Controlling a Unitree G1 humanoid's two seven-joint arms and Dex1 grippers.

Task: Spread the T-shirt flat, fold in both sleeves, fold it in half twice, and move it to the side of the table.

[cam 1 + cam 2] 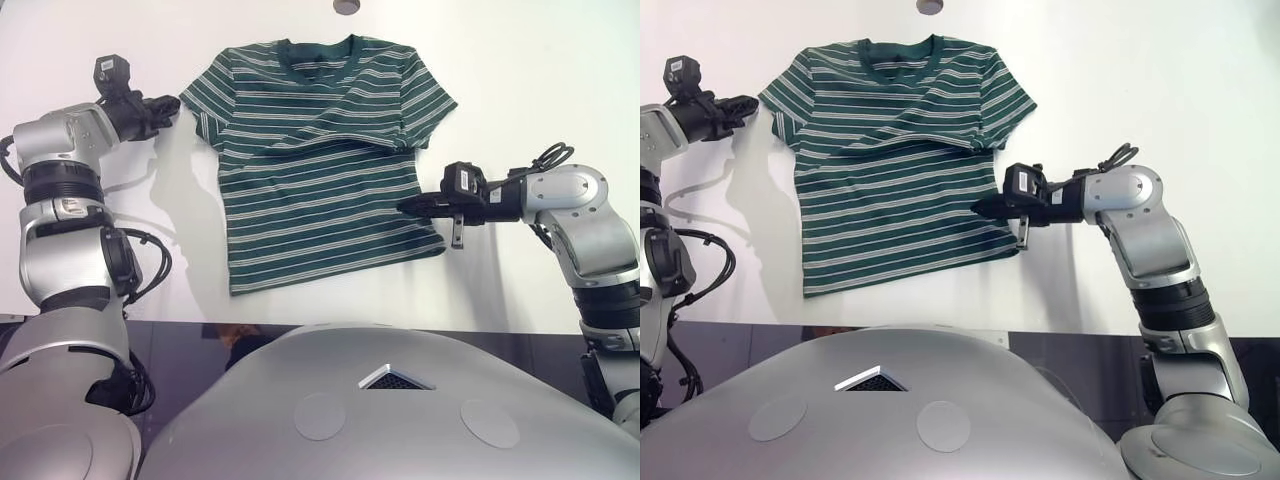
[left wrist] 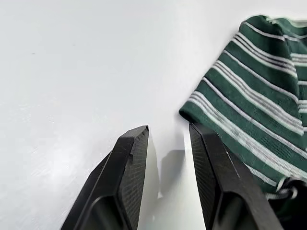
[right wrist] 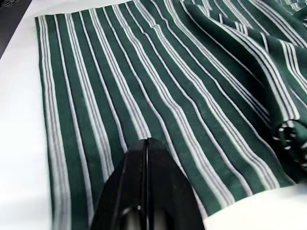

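White tabletop (image 1: 520, 90): your T-shirt (image 1: 320, 170) lies spread, creased. Your left tool (image 2: 169, 132), jaws apart, sits just beside its sleeve (image 2: 230, 100); your right tool (image 3: 146, 143), jaws together, overlaps the side edge; contact unclear.

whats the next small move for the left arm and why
Probably nudge the open left end effector toward the sleeve and close on its hem: the T-shirt lies mostly flat, and that sleeve sits just beside the tips, ungrasped.

The left hand (image 2: 168, 132) has fingers parted; the right hand (image 3: 146, 141) looks pinched together.
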